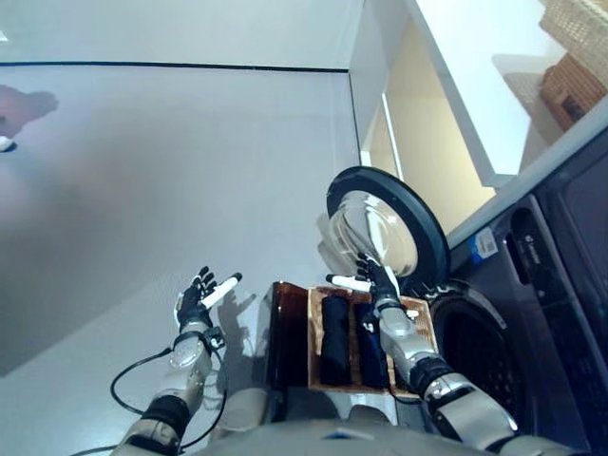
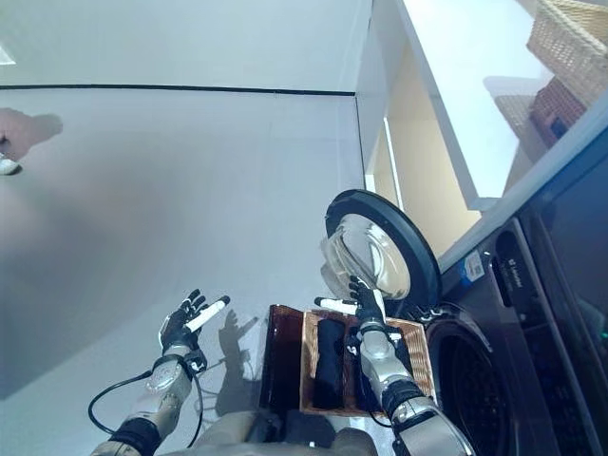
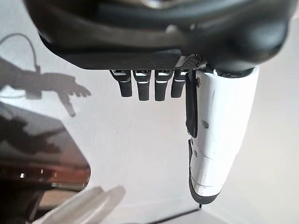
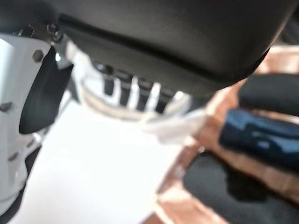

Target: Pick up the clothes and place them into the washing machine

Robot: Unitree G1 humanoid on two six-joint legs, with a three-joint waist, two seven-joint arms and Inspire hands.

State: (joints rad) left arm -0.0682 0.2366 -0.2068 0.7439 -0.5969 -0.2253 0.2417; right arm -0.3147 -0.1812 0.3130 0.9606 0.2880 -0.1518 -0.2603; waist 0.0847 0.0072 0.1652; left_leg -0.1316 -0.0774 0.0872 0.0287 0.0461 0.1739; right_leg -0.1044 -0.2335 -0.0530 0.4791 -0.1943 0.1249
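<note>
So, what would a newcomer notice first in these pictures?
First the washing machine door, round and swung open beside the dark drum opening on the right. Just in front, a wicker basket holds dark rolled clothes, with the right robot hand open above them. The left robot hand hangs open over bare floor.

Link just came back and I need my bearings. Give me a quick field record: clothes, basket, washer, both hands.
clothes: dark rolled clothes lying side by side in the basket, none lifted
basket: wicker basket on a dark brown table beside the washer
washing machine: washing machine with round door swung open, drum opening exposed
right hand: right hand open, fingers straight, above the far end of the basket, holding nothing
left hand: left hand open, over bare floor, away from the basket
</note>
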